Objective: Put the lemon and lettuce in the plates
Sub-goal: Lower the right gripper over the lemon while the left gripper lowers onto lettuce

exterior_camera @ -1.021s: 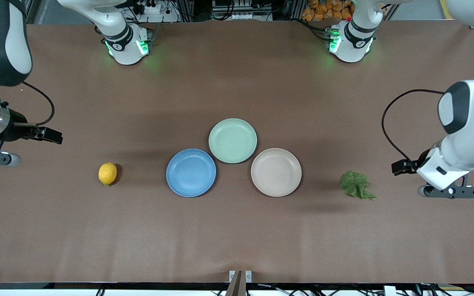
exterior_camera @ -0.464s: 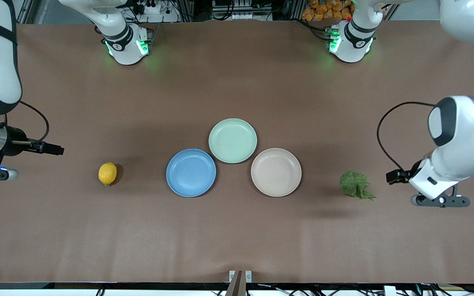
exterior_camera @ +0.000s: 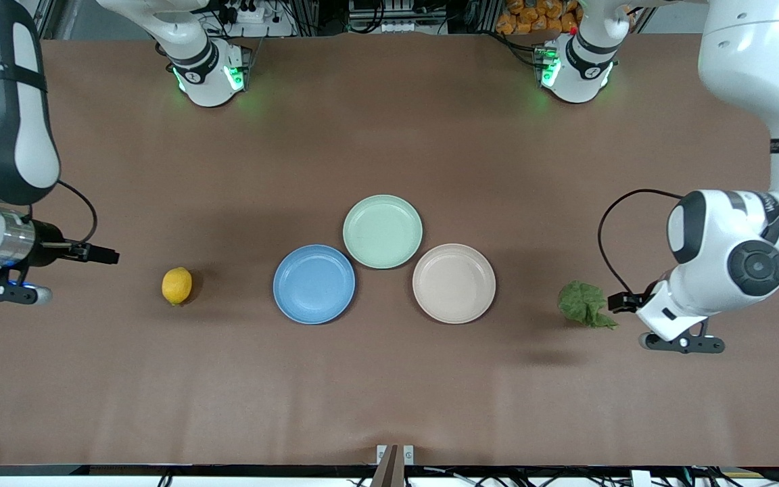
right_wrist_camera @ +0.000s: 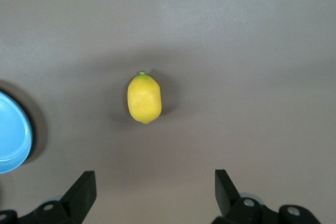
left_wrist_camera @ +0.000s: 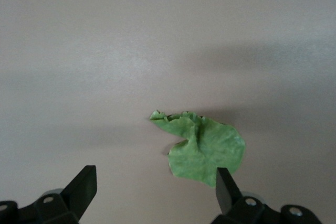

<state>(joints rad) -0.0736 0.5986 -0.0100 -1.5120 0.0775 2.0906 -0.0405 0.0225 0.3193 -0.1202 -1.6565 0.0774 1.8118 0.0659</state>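
Lemon (exterior_camera: pixel 176 285) and lettuce (exterior_camera: pixel 584 304) both lie on the brown counter (exterior_camera: pixel 389 392), and neither one is in a plate yet.

From the front, three plates sit close together in the middle. The blue plate (exterior_camera: pixel 314 284) is toward the right arm's end, and the cream plate (exterior_camera: pixel 454 283) is toward the left arm's end. The pale green plate (exterior_camera: pixel 383 231) sits farther from the camera, between them. The lemon lies well apart from the blue plate, toward the right arm's end. The lettuce lies near the cream plate, toward the left arm's end. The right gripper (exterior_camera: pixel 95 254) hangs over bare counter near the lemon. The left gripper (exterior_camera: pixel 623 302) hangs just beside the lettuce.

In the left wrist view, the lettuce (left_wrist_camera: pixel 202 148) is a thin, wrinkly leaf. The left gripper (left_wrist_camera: pixel 156 187) has its fingers wide apart and holds nothing. The leaf looks light and floppy, so I think it is best to pinch the bumpy fold in its middle.

In the right wrist view, the lemon (right_wrist_camera: pixel 144 98) lies alone, with an edge of the blue plate (right_wrist_camera: pixel 13 135) showing. The right gripper (right_wrist_camera: pixel 155 188) has its fingers wide apart and is empty too. The lemon looks firm, smooth and round, so it may roll. I would squeeze it across its fat middle.
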